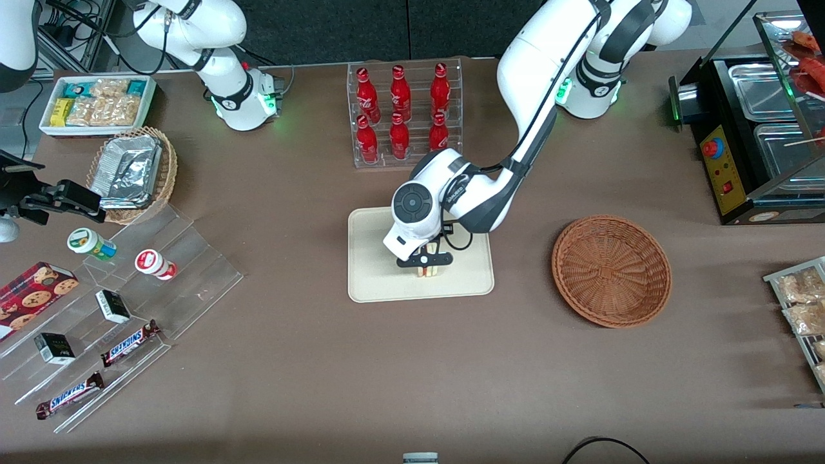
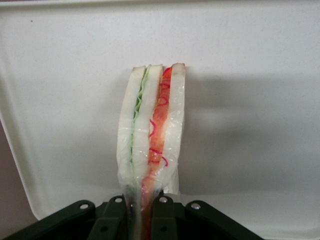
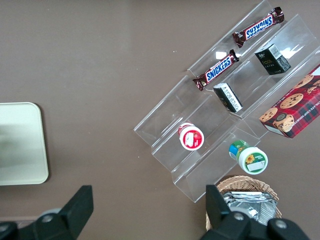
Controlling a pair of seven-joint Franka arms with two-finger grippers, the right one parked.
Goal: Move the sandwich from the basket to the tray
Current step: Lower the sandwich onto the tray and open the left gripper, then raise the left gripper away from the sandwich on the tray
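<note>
My left gripper (image 1: 428, 261) hangs over the cream tray (image 1: 374, 283), shut on the sandwich (image 1: 429, 270). The wrist view shows the wedge (image 2: 152, 125) of white bread with green and red-orange filling pinched between the black fingers (image 2: 165, 217), its tip pointing down at the tray floor (image 2: 250, 75). I cannot tell whether the tip touches the tray. The round reddish-brown wicker basket (image 1: 611, 270) stands beside the tray, toward the working arm's end of the table, with nothing in it.
An acrylic rack of red bottles (image 1: 403, 111) stands farther from the front camera than the tray. Tiered acrylic shelves (image 1: 122, 309) with snacks and a tan basket of foil trays (image 1: 132, 173) lie toward the parked arm's end. A black food warmer (image 1: 754, 129) is at the working arm's end.
</note>
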